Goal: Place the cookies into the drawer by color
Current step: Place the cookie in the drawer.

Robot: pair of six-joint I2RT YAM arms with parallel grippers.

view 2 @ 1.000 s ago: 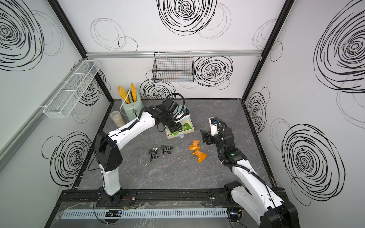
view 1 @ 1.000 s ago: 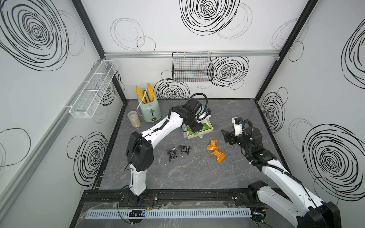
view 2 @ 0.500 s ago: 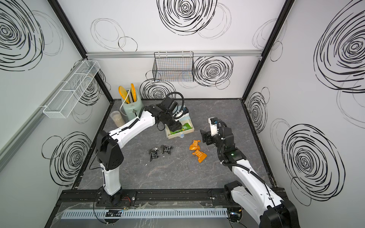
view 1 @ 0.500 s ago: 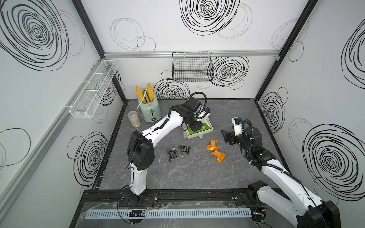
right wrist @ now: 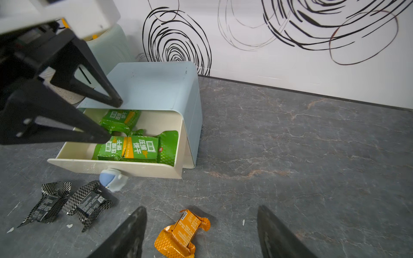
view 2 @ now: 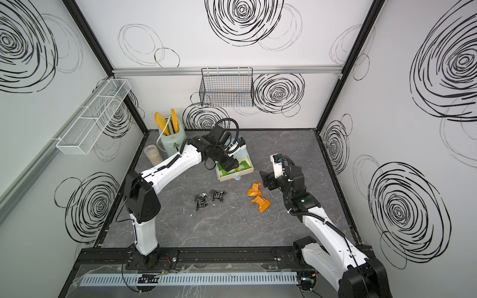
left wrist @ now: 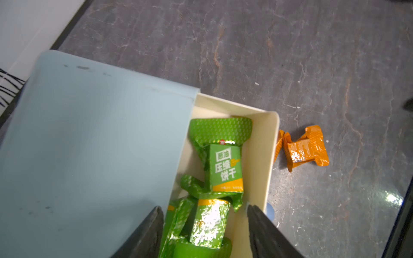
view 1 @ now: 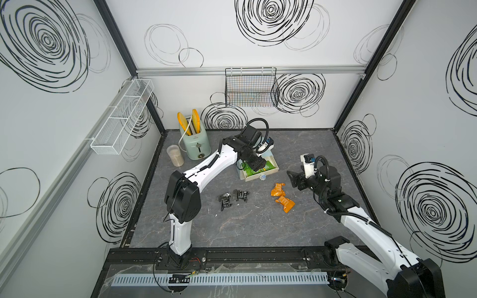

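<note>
The green cookies and orange cookies are glossy, crinkled foil with an embossed dot texture; the black cookies carry a chequered sheen. The drawer looks like smooth, matt plastic, its knob translucent. The tabletop is veined, stone-look and faintly shiny.
</note>
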